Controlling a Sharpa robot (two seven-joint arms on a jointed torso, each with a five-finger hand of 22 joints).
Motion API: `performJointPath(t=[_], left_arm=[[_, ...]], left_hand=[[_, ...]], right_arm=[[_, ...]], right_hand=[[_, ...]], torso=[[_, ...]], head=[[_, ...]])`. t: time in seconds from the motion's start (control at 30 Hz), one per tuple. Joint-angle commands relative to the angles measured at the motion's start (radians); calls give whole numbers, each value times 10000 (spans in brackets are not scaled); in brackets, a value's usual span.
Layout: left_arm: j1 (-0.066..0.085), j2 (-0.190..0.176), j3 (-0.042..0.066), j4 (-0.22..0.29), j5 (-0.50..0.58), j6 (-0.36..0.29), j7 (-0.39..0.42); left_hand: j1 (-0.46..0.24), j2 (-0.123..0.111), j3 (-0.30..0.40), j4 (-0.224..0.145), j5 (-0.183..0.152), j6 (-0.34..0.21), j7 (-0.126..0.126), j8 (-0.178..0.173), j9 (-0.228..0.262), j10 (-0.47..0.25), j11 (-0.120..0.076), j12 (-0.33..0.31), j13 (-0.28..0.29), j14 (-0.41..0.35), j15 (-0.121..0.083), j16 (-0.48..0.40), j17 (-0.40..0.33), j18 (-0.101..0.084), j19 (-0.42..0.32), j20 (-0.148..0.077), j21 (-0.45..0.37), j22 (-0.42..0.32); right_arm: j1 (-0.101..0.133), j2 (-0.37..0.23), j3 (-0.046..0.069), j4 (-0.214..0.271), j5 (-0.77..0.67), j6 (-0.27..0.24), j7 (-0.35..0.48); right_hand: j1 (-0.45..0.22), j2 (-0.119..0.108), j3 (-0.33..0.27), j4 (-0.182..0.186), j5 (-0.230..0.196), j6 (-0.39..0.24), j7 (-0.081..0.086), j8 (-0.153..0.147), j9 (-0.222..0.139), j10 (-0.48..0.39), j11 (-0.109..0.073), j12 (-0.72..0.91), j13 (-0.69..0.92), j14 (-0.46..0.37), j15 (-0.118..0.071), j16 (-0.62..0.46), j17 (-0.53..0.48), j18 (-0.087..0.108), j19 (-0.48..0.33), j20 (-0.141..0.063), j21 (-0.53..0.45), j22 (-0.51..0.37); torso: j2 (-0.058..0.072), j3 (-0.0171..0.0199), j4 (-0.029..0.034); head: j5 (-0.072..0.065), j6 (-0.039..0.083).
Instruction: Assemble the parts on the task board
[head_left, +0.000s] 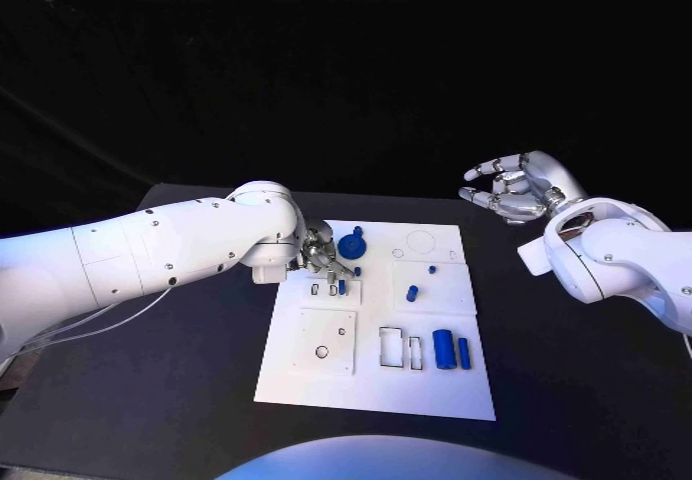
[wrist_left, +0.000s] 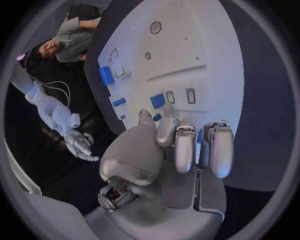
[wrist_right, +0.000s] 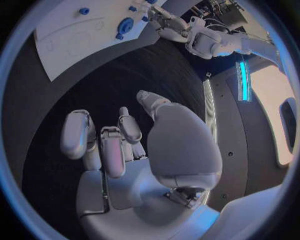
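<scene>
Task board assembly: left hand at the far-left slots.

Left hand (head_left: 320, 256) low over task board (head_left: 325, 385), fingers curled near a small blue part (wrist_left: 157, 100); hold cannot be told. Right hand (head_left: 515, 187) loosely curled, holding nothing, beyond the board's far-right corner. Advice: square the part to its slot before pressing.

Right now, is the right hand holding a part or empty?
Empty. The right hand hangs over the black table, off the task board; in its wrist view the fingers curl loosely with nothing between them.
</scene>
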Motion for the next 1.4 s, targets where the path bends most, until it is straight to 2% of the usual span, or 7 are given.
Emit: performJointPath(t=[0.03, 0.53, 0.6, 0.87, 0.93, 1.0, 1.4], left_arm=[[27, 57, -9, -30, -42, 184, -54], [24, 174, -44, -87, -16, 412, -54], [24, 186, -48, -99, -12, 434, -65], [22, 267, -92, -173, 37, 549, -88], [22, 271, -99, -187, 89, 598, -88], [22, 273, -102, -203, 118, 634, -96], [21, 299, -108, -234, 168, 717, -107]], left_hand=[[-94, -22, -272, 72, -31, -66, -2, -50, 15, 398, -78, 2086, 1855, 1040, -62, 35, 2629, -160, 524, -54, 22, 1765], [-97, -18, -257, 58, 143, -141, 25, -132, 73, 312, -48, 1953, 1761, 1040, -34, 35, 2629, -153, 500, -29, 4, 1742], [-9, -12, -250, 50, 549, -148, 32, -186, 136, 298, -38, 1951, 1768, 1040, -24, 35, 2629, -153, 500, -13, 5, 1753], [104, -92, -256, 58, 1602, -106, 37, -362, 289, 258, -33, 1902, 1753, 1040, -14, 35, 2629, -148, 483, 3, -13, 1756], [167, -121, -249, 57, 2174, -102, 33, -444, 330, 241, -37, 1878, 1743, 1040, -17, 35, 2629, -143, 471, 2, -26, 1746], [198, -156, -251, 59, 2473, -91, 32, -498, 355, 231, -40, 1863, 1737, 1040, -19, 35, 2629, -143, 469, 0, -30, 1750], [206, -150, -241, 57, 2553, -71, 25, -508, 369, 215, -42, 1832, 1715, 1040, -19, 35, 2629, -141, 464, 0, -36, 1744]], right_arm=[[-4, 23, 4, -15, -75, 29, -32], [-11, 55, 4, -65, -96, 62, -66], [-11, 54, 4, -67, -97, 65, -68], [-13, 54, 4, -79, -103, 80, -71], [-14, 53, 4, -79, -103, 98, -67], [-15, 52, 4, -79, -103, 108, -63], [-27, 71, 3, -109, -104, 137, -50]], right_hand=[[-13, -77, 58, 26, 33, -44, 12, 42, -7, -27, 14, -13, -6, 609, 66, -49, 1121, 108, -101, -1, -65, 681], [-23, -86, 84, 20, 76, -44, 11, 52, -5, -36, 13, -20, -22, 603, 65, -59, 1108, 114, -120, 0, -98, 666], [-23, -86, 84, 20, 76, -44, 11, 52, -5, -36, 13, -20, -22, 603, 65, -59, 1108, 114, -120, 0, -98, 666], [-27, -91, 98, 14, 100, -45, 10, 57, -3, -37, 13, -20, -27, 598, 64, -68, 1091, 117, -130, 1, -117, 657], [-28, -92, 100, 14, 103, -45, 10, 57, -3, -37, 13, -20, -28, 598, 64, -68, 1093, 117, -129, 1, -117, 657], [-32, -94, 111, 11, 121, -47, 10, 61, -2, -37, 13, -20, -31, 600, 64, -66, 1100, 116, -128, 1, -117, 658], [-33, -94, 126, 7, 143, -47, 10, 65, -1, -39, 12, -22, -36, 602, 64, -65, 1105, 116, -127, 1, -118, 659]], torso=[[-6, 10, 9], [-11, 10, -3], [-8, 9, -3], [0, 9, 4], [-1, 11, 0], [-2, 14, -3], [5, 21, 14]], head=[[5, -35], [-11, -94], [-15, -109], [-31, -135], [-36, -139], [-37, -140], [-54, -195]])
